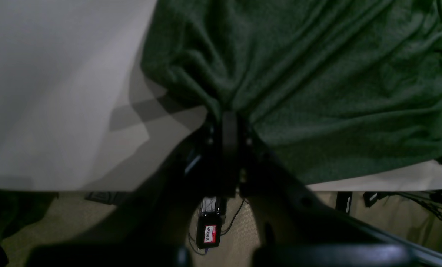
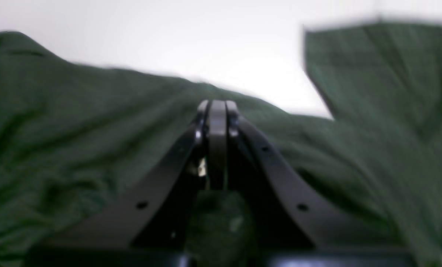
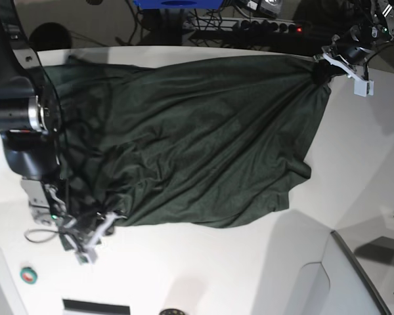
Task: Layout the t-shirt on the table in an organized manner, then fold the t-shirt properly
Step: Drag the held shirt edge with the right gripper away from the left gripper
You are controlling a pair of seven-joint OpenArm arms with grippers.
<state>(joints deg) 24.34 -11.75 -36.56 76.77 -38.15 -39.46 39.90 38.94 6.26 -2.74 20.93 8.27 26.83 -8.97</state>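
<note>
The dark green t-shirt [image 3: 197, 138] lies spread and wrinkled across the white table [image 3: 249, 275]. At the far right corner of the cloth, my left gripper [image 3: 318, 71] is shut on a bunched bit of fabric. The left wrist view shows its closed jaws [image 1: 229, 115] with the t-shirt's [image 1: 317, 74] folds fanning out from them, close to the table [image 1: 57, 92] edge. My right gripper [image 3: 108, 218] is shut on the t-shirt's near left corner. The blurred right wrist view shows its jaws [image 2: 218, 105] pressed together over the t-shirt [image 2: 76, 148], with a sleeve [image 2: 380, 66] beyond.
A power strip [image 3: 262, 26] and cables lie behind the table's far edge. A small green and red button [image 3: 28, 274] sits at the near left. A dark seam [image 3: 361, 269] crosses the near right. A labelled black box [image 1: 209, 231] lies on the floor below.
</note>
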